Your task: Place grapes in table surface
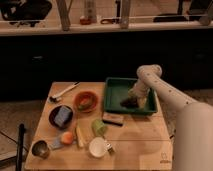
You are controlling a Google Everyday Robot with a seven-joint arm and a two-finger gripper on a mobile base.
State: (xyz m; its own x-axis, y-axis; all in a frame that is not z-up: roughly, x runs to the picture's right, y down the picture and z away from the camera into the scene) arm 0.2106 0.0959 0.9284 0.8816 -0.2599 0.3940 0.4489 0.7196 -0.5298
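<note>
The grapes (128, 102), a small dark purple-brown bunch, lie inside the green tray (114, 99) near its right front part. My gripper (136, 98) is down inside the tray, right beside and over the grapes, at the end of the white arm (165, 92) that reaches in from the right. The table surface (132, 142) is a light tan wooden top; the tray stands on its far right part.
On the table are an orange-red bowl (85, 100), a dark bowl with a blue thing (61, 116), a green cup (99, 127), a white cup (97, 147), an orange fruit (67, 137), a metal cup (40, 148), a white utensil (62, 92) and a dark bar (113, 119).
</note>
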